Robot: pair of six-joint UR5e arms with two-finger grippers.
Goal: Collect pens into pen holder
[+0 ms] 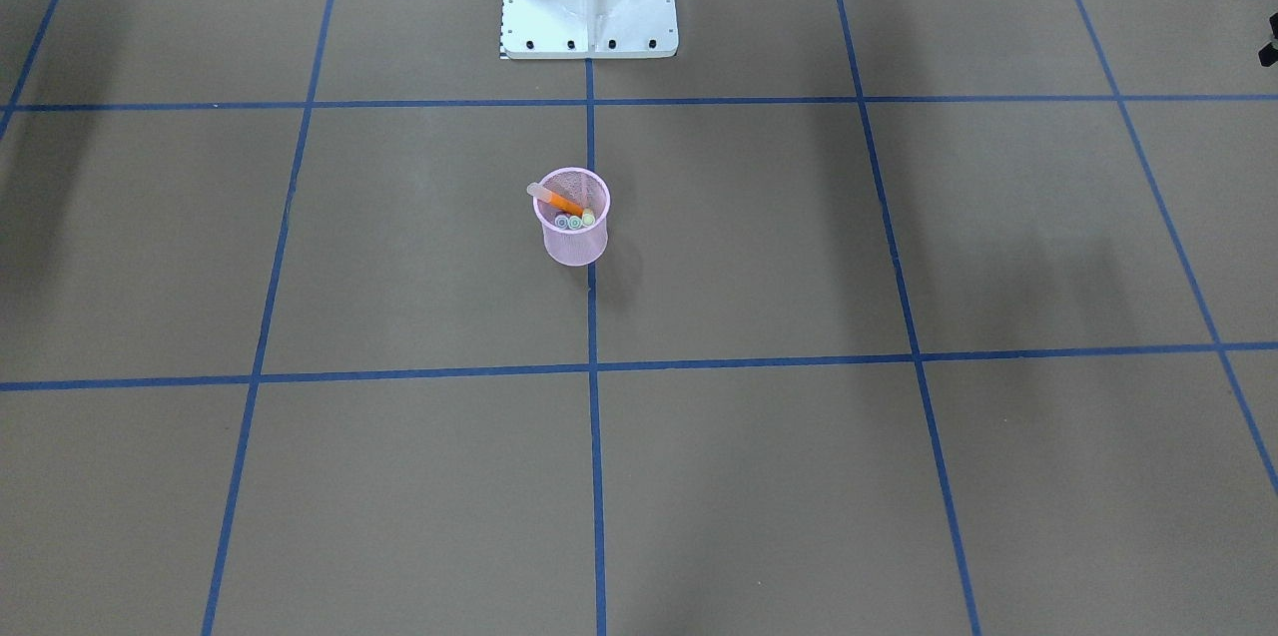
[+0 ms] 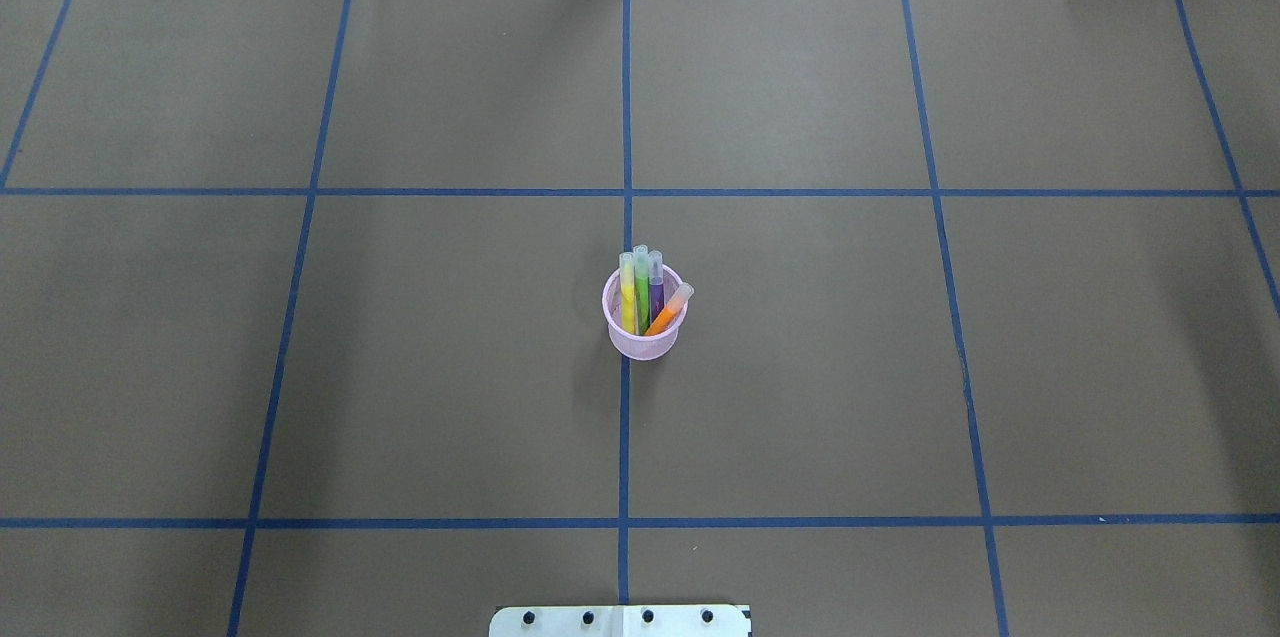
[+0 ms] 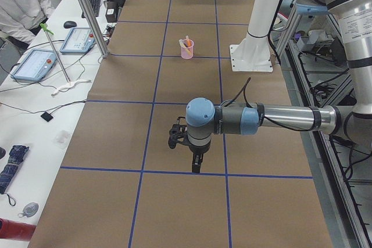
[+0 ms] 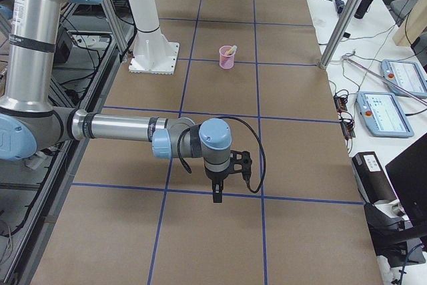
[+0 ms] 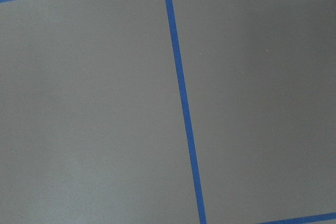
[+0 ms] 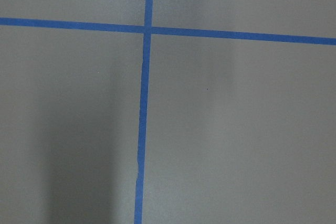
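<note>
- The pen holder (image 2: 645, 343) is seen upright mid-counter (image 2: 400, 367).
- Four pens (image 2: 642, 289) are contained in it, the orange one leaned.
- Left tool (image 3: 196, 165) and right tool (image 4: 216, 195) are held well apart from it; open or closed cannot be told.

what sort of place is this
Most likely a robotics lab workcell: a robot arm reaching over a brown table taped into a blue grid, with control pendants on the side bench.

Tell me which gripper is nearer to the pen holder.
Neither clearly: the left gripper hangs far toward the table's left end, the right gripper about as far toward its right end, with the pen holder between them.
</note>
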